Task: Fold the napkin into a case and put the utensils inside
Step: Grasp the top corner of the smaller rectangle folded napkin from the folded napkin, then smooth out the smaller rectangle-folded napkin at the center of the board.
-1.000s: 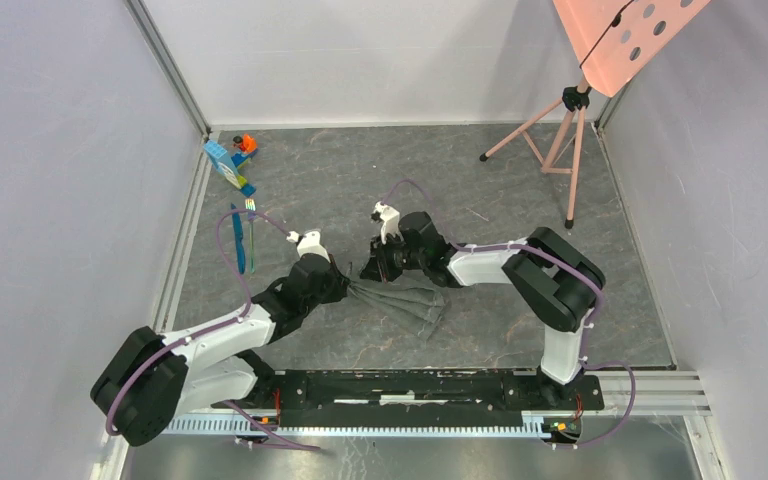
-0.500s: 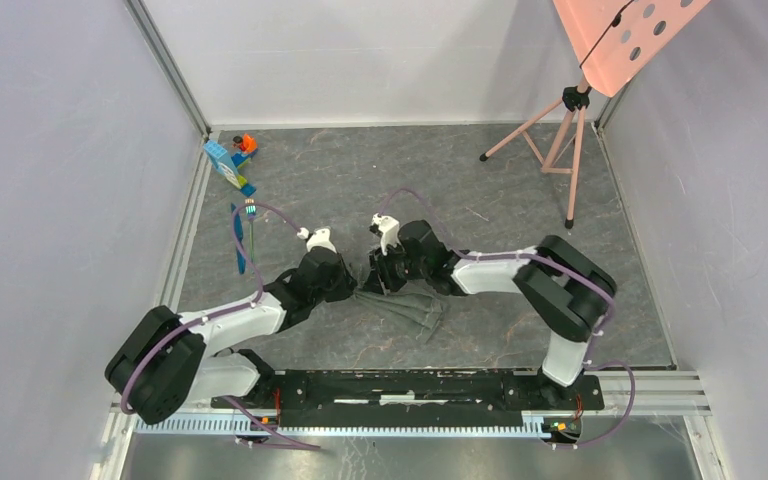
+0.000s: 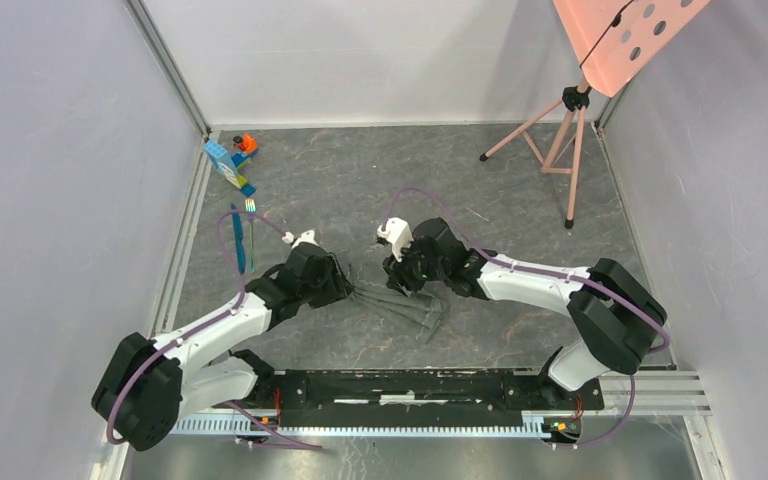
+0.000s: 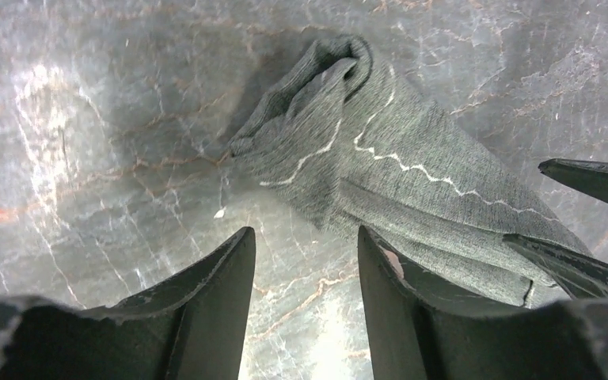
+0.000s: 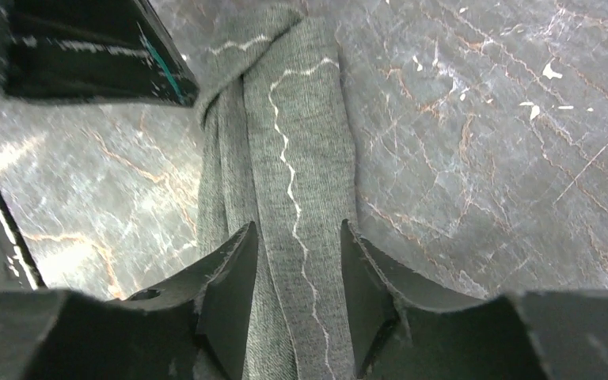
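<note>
napkin [image 3: 407,304] lies bunched into a narrow, creased strip on the table [image 3: 520,210], between the two arms. left tool [image 4: 305,237] partly open and empty, tips over bare table just short of the strip's rumpled end; right tool [image 5: 297,229] parted about as much, fingers straddling the strip without pinching it. blue knife [image 3: 238,242] and fork [image 3: 251,226] lie side by side at far left, well apart from the cloth.

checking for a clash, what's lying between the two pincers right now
Only the bunched napkin on the table: left pincer open at one end, right pincer straddling the strip. The left wrist view shows it best.
</note>
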